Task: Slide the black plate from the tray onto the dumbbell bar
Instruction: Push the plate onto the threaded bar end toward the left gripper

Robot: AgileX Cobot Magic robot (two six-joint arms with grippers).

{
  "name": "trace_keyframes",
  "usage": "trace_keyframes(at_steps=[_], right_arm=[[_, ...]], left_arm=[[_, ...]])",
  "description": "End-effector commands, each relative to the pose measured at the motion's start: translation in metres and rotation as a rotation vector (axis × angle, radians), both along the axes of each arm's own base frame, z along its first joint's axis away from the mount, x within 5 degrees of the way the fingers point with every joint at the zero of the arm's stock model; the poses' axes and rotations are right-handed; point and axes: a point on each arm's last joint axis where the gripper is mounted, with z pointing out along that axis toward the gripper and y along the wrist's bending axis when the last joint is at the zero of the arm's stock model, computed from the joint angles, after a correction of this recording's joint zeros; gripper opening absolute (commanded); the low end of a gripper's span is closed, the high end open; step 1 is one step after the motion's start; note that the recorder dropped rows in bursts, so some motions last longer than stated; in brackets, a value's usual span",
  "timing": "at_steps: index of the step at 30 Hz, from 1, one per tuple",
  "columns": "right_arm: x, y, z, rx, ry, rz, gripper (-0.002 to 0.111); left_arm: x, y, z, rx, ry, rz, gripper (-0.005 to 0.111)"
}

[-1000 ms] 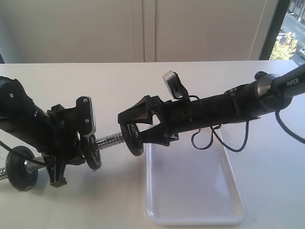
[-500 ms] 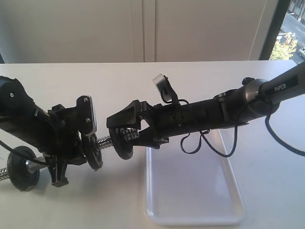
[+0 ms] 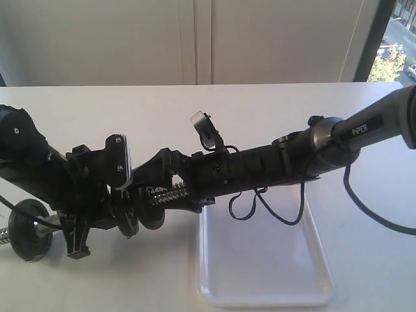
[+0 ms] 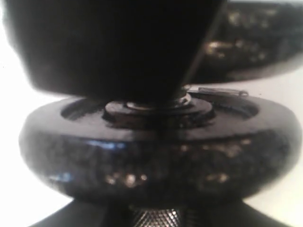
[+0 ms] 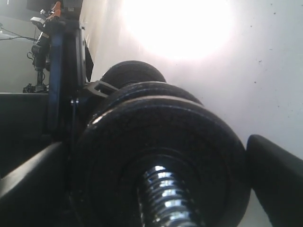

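My left gripper (image 3: 91,211) is shut on the dumbbell bar (image 3: 168,194) and holds it slanting above the table. One black disc (image 3: 29,231) sits on the bar's far left end and another (image 3: 128,220) just right of the left gripper. The black plate (image 3: 151,212) is threaded on the coarse right end, close to that second disc. My right gripper (image 3: 155,195) is shut on its rim. In the right wrist view the plate (image 5: 156,142) fills the middle, the threaded rod (image 5: 165,198) comes through its hole, and a finger (image 5: 277,177) stands at each side. The left wrist view shows a disc (image 4: 156,151) edge-on above the knurled bar (image 4: 156,217).
The white tray (image 3: 260,266) lies on the white table (image 3: 292,110) under the right arm, with nothing on it. A loose black cable (image 3: 260,201) hangs from the right arm over the tray. A wall and a window stand behind the table.
My right gripper has moved left with the black plate, from the tip of the threaded end along the bar to close beside the inner disc. The left arm has held still.
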Motion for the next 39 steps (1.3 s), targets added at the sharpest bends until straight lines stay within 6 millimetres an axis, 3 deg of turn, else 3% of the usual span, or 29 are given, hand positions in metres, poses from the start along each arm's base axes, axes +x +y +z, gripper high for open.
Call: trace_keyframes(at_steps=[1, 4, 6, 7, 9, 12, 39], right_arm=[[-0.025, 0.023, 0.015, 0.095, -0.011, 0.162, 0.000], [-0.023, 0.023, 0.013, 0.069, -0.014, 0.141, 0.010], [-0.023, 0.023, 0.013, 0.069, -0.014, 0.141, 0.040], [-0.023, 0.023, 0.013, 0.070, -0.014, 0.142, 0.061], [-0.023, 0.023, 0.013, 0.070, -0.015, 0.143, 0.084], [-0.022, 0.022, 0.013, 0.071, -0.017, 0.141, 0.095], [0.011, -0.027, 0.016, 0.100, -0.010, 0.040, 0.096]], left_arm=[[0.008, -0.004, 0.019, -0.112, -0.078, 0.122, 0.000], [0.008, -0.004, 0.019, -0.117, -0.075, 0.126, 0.000], [0.008, -0.004, 0.019, -0.117, -0.075, 0.126, 0.000], [0.008, -0.004, 0.019, -0.117, -0.075, 0.126, 0.000], [0.008, -0.004, 0.019, -0.117, -0.075, 0.126, 0.000], [0.008, -0.004, 0.019, -0.117, -0.075, 0.126, 0.000], [0.008, -0.004, 0.019, -0.117, -0.075, 0.126, 0.000]])
